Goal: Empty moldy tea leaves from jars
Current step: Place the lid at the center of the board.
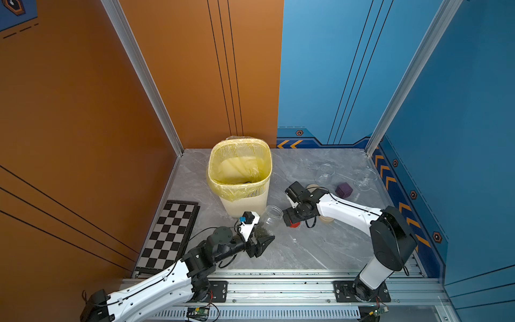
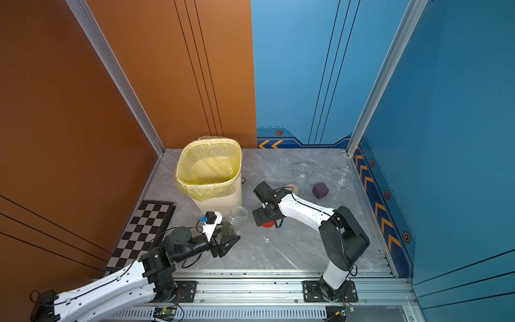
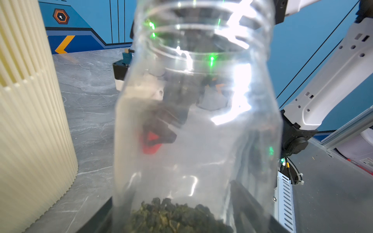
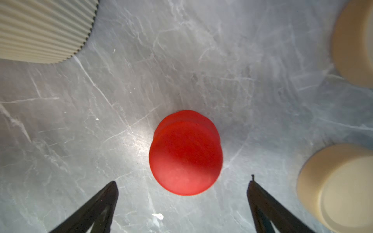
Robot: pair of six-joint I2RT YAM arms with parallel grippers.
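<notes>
My left gripper (image 1: pixel 257 237) is shut on a clear lidless jar (image 1: pixel 271 216), held tilted just in front of the bin. Dark green-brown tea leaves (image 3: pixel 173 217) lie clumped in the jar (image 3: pixel 197 100) at its base, between my fingers (image 3: pixel 242 201). In both top views the tea leaves (image 2: pixel 228 231) show beside the left gripper (image 2: pixel 225 242). My right gripper (image 4: pixel 182 182) hangs open just above a red lid (image 4: pixel 185 153) lying flat on the table, touching nothing. The top views show the right gripper (image 1: pixel 291 220) over the red lid (image 1: pixel 294 224).
The cream slatted bin (image 1: pixel 245 203) with a yellow bag stands at the back left. Two empty clear jars (image 1: pixel 324 174) (image 1: pixel 366 179) and a purple cube (image 1: pixel 344 190) sit at the back right. Two beige lids (image 4: pixel 339 185) (image 4: pixel 355 44) lie near the red one. A chessboard (image 1: pixel 167 237) lies at the left.
</notes>
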